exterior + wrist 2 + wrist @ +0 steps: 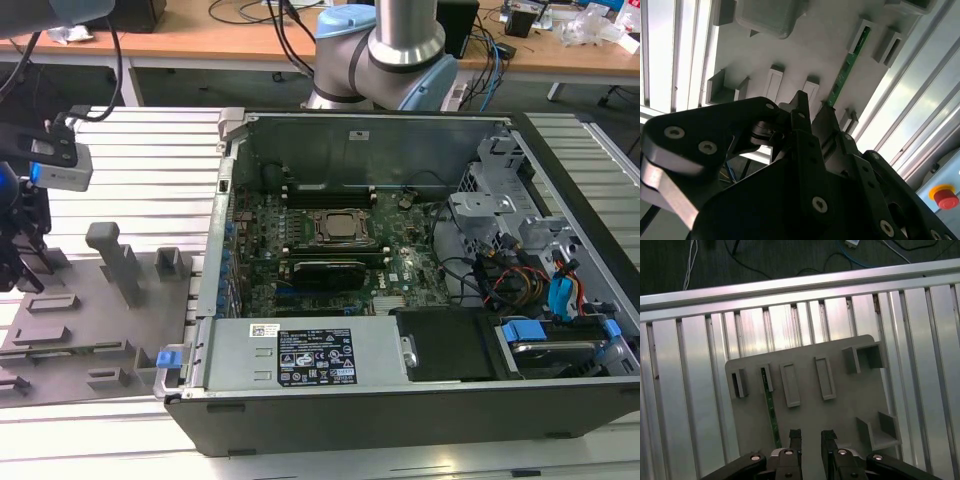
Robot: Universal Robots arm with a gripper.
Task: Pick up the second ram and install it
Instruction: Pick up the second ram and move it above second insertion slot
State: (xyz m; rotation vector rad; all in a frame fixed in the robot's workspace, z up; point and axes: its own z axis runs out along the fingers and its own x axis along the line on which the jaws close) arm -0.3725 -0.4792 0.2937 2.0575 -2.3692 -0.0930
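The second ram (771, 410) is a thin green stick standing on edge in a slot of the grey fixture (840, 405). In the second wrist view the ram (847, 65) runs between two end holders. My gripper (811, 434) hovers over the fixture just beside the ram's near end, open, with nothing between its black fingers. In the second wrist view the gripper (811, 102) sits close to the stick's lower end. At the exterior view's far left the gripper (20, 265) hangs over the fixture (80, 320).
The open computer case (400, 400) lies to the exterior view's right of the fixture. Inside it are the processor socket (340, 226) and long black memory slots (330, 190). Upright grey blocks (112, 255) rise from the fixture. A red button (946, 196) sits past the slatted aluminium table (690, 405).
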